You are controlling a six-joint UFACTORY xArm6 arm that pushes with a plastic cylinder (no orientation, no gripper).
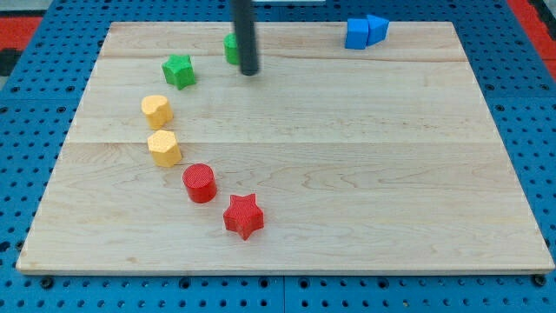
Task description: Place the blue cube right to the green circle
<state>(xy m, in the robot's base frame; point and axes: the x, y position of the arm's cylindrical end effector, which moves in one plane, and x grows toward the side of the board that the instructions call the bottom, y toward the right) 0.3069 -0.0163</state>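
Note:
The blue cube (357, 33) sits near the board's top edge at the view's upper right, touching another blue block (377, 28) on its right. The green circle (231, 48) sits near the top edge left of centre, partly hidden behind my rod. My tip (249, 71) rests on the board just right of and below the green circle, far to the left of the blue cube.
A green star (178, 70) lies left of the green circle. Two yellow blocks (157, 110) (164, 148), a red cylinder (200, 183) and a red star (243, 216) run down the left side. The wooden board (347, 174) ends on a blue pegboard.

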